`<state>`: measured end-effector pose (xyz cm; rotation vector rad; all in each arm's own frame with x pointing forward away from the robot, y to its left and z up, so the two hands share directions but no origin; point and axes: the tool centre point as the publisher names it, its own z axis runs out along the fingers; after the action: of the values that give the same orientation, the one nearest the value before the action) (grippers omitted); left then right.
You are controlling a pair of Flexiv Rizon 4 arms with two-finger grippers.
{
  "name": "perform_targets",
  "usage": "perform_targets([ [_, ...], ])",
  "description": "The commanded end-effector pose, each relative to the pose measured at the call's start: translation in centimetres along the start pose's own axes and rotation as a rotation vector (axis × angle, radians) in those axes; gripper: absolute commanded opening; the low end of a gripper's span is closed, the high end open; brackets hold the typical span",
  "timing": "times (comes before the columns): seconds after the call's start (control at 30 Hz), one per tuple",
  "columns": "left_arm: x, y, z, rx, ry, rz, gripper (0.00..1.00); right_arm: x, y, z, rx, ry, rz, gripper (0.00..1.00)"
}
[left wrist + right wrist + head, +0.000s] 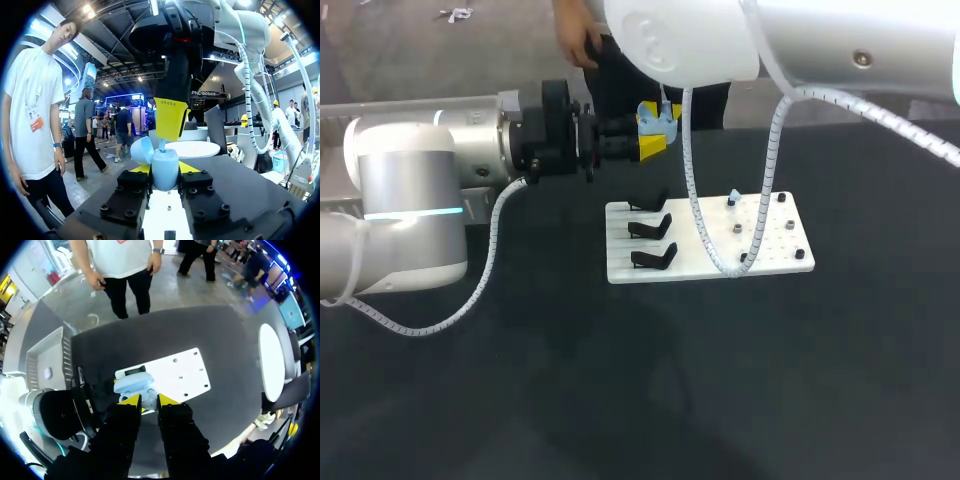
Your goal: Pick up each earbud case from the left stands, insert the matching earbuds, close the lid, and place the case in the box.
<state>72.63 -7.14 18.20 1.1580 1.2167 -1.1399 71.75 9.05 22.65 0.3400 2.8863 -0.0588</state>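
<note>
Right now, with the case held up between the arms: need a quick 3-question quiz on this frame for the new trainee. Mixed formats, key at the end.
1. True or false: the earbud case gripped in the left jaws has its lid shut.
2. How many of the black stands on the white board are empty? A one, B two, C three.
3. Fill in: the small item on a peg of the board is ____ in colour.

Key: 1 false, the lid stands open. 2 C. 3 light blue.
</note>
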Motion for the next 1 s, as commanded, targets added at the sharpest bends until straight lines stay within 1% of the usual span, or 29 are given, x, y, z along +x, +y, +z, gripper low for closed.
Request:
perform_targets([
  [0.03,-0.01,-0.12,0.03,-0.005,0.0,0.001,0.0,-0.19,0.2,0.06,0.004,0.006,-0.001,0.0],
  [0.37,-0.01,-0.12,0.03,-0.005,0.0,0.001,0.0,-0.08,0.32,0.67,0.006,0.016,-0.003,0.0],
  [1.0,-0.01,-0.12,0.03,-0.005,0.0,0.001,0.0,-0.11,0.42,0.98,0.003,0.027,-0.003,0.0],
])
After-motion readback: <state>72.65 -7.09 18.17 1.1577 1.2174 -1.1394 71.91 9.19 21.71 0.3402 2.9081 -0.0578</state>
